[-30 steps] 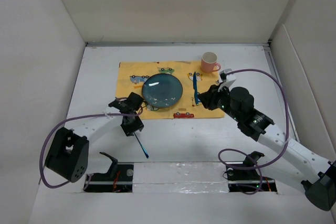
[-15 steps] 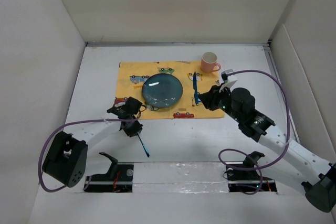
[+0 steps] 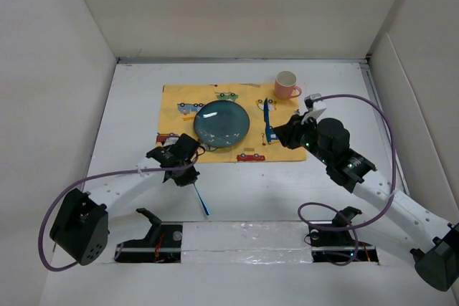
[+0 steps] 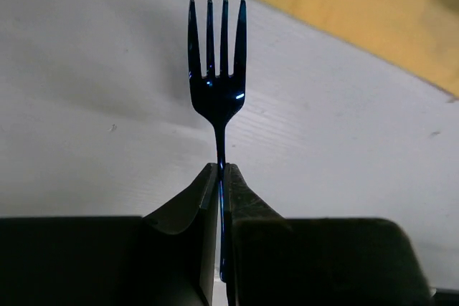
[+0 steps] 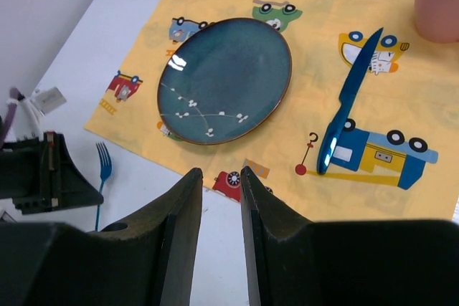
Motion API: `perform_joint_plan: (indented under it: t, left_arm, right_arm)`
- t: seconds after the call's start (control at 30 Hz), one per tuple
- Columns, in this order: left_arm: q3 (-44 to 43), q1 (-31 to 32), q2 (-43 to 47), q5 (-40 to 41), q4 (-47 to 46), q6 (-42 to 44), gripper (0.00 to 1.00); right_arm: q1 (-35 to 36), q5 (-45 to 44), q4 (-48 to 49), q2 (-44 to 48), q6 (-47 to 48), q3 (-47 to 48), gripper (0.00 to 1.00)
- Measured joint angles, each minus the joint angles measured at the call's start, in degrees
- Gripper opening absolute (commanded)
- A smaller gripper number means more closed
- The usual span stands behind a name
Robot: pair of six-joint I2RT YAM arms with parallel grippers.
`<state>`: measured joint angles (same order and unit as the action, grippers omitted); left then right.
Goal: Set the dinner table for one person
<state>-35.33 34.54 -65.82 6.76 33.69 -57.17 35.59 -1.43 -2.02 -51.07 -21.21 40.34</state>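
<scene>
while the left hand (image 4: 220, 175) is squeezing fully closed on the blue fork (image 4: 217, 69), its two fingers are pinching the thin handle with no gap showing, and the tines are sticking straight out ahead of them. that fork is hanging out to the near left of the plate (image 3: 222, 122), off the cloth and over the bare white worktop (image 3: 287, 191); whether it is resting on the surface or lifted just clear, i cannot tell.

the dark blue plate is sitting in the middle of the yellow car-print placemat (image 3: 172, 102), and the worktop is spreading out wide on every side of the plate, far bigger than anything on it.

over to the right of the plate, the blue knife (image 3: 267, 121) is lying flat on the cloth, running lengthwise alongside the plate, just beside it and not touching it. further off, to the far right of the plate, the pink cup (image 3: 287, 84) is standing upright.

the right hand (image 5: 217, 177) is hovering to the near right of the plate, by the near end of the knife, its fingers standing partly open and gripping nothing at all.
</scene>
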Motion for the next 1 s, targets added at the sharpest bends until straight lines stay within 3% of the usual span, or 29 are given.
perform_joint_plan:
  t: [0.17, 0.3, 0.5, 0.7, 1.0]
  left_arm:
    - [-14.1, 0.2, -2.3, 5.0, 3.6, 8.9, 0.00]
    - [-28.3, 0.2, -10.8, 12.1, 5.5, 19.0, 0.00]
    - [-42.9, -3.5, -25.6, 17.2, 5.3, 33.5, 0.00]
    - [-48.8, -6.2, -38.9, 21.3, 4.9, 41.4, 0.00]
    - [-51.0, -9.2, -46.3, 20.9, 1.7, 45.2, 0.00]
  right_arm:
    - [0.0, 0.2, 0.0, 0.0, 0.0, 0.0, 0.33]
    - [-0.3, 0.4, 0.0, 0.2, -0.1, -0.1, 0.34]
    - [-0.4, 0.4, 0.4, 1.2, -0.2, -1.2, 0.34]
    - [-0.4, 0.4, 0.7, 1.8, -0.4, -1.8, 0.33]
    - [-0.4, 0.4, 1.4, 1.0, -0.9, -1.8, 0.34]
